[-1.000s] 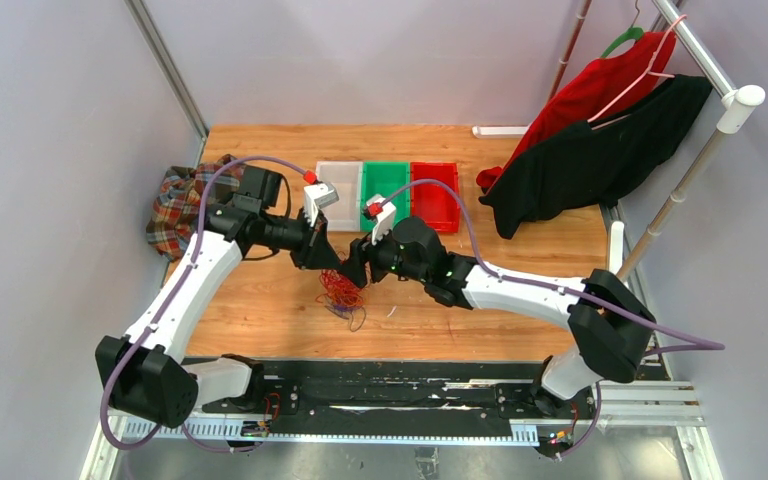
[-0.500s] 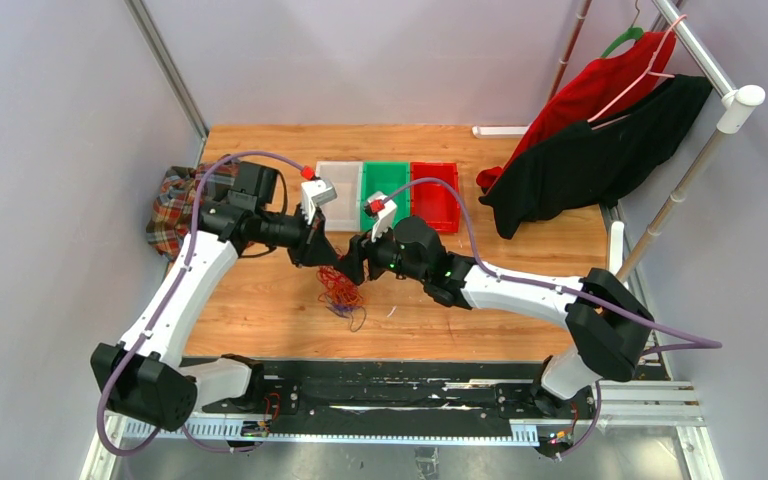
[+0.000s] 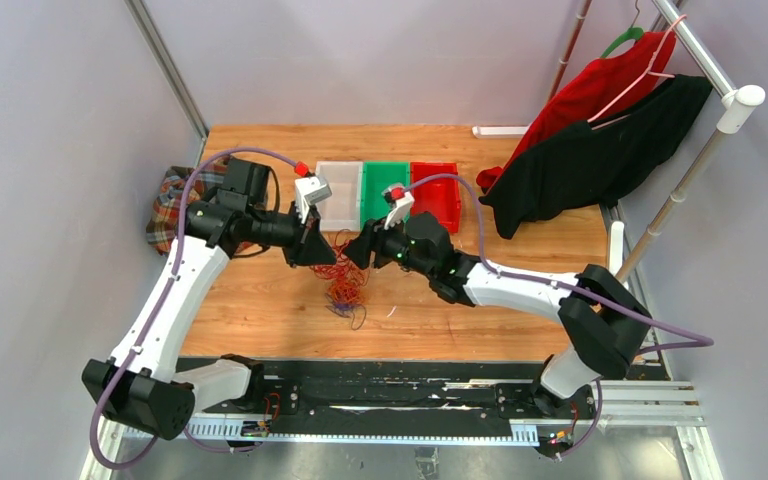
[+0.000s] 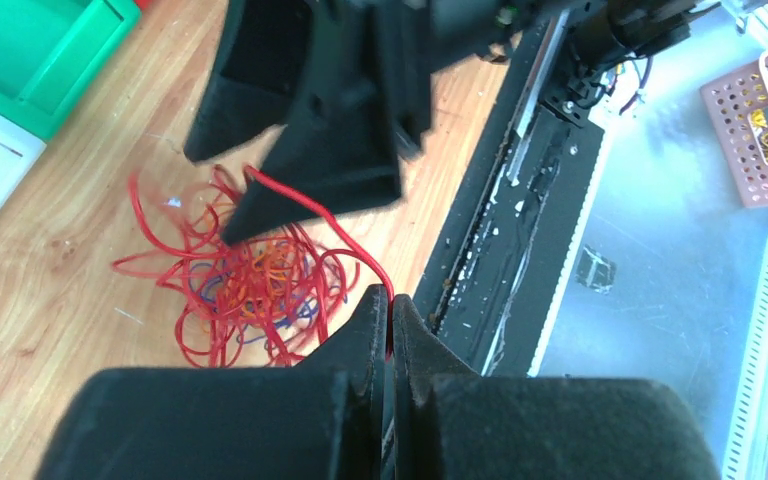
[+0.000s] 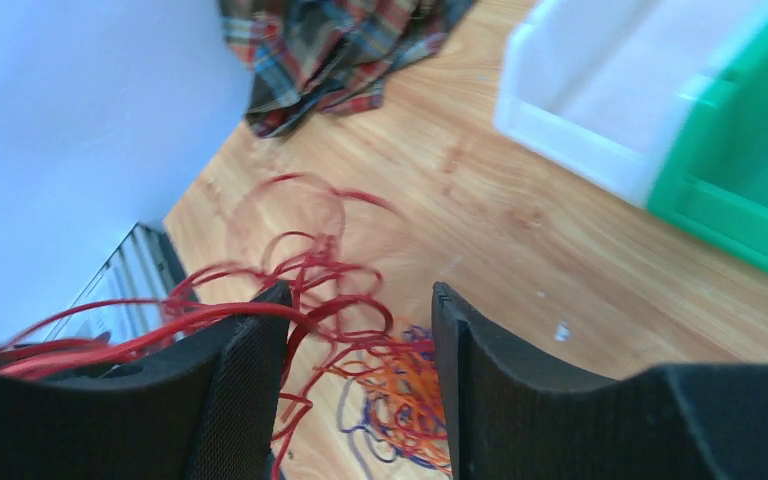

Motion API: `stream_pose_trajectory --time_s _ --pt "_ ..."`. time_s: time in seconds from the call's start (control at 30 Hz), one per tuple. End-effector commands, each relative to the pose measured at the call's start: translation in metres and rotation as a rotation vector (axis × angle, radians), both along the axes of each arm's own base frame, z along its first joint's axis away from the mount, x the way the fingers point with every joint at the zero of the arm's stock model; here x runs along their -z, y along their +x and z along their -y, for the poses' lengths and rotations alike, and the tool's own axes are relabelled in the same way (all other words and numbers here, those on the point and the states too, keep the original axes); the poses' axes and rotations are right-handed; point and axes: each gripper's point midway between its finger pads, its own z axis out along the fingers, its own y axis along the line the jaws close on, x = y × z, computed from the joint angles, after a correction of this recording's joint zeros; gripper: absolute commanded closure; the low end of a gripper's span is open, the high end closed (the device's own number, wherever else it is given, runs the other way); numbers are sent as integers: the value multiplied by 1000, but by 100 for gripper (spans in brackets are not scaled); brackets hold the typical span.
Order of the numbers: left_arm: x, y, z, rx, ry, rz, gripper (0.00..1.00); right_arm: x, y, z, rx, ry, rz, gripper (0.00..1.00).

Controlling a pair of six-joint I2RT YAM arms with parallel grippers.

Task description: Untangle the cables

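Cables (image 3: pixel 344 288) now drawn up, strands stretched | left jaws clenched on red strand | right jaws parted

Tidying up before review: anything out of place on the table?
A crumpled plaid cloth lies bunched at the table's left edge, and a black garment droops onto its far right corner; neither belongs with the cables.
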Motion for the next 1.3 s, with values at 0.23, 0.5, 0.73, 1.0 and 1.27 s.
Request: stream_pose_trajectory --time_s 0.23,0.5,0.73,1.0,1.27 --pt "-60 -23 1 39 -67 113 99 53 22 63 186 -94 -58 47" --pt "-85 -17 -4 10 -52 225 99 28 9 76 182 -153 37 45" --pt "-113 -18 -4 2 -82 289 100 -33 -3 45 121 -110 173 41" --pt "-108 -18 -3 1 -80 265 100 -83 -12 6 82 5 245 36" --pt "-129 -17 -1 -7 -108 288 100 -51 -3 -8 111 -11 170 36"
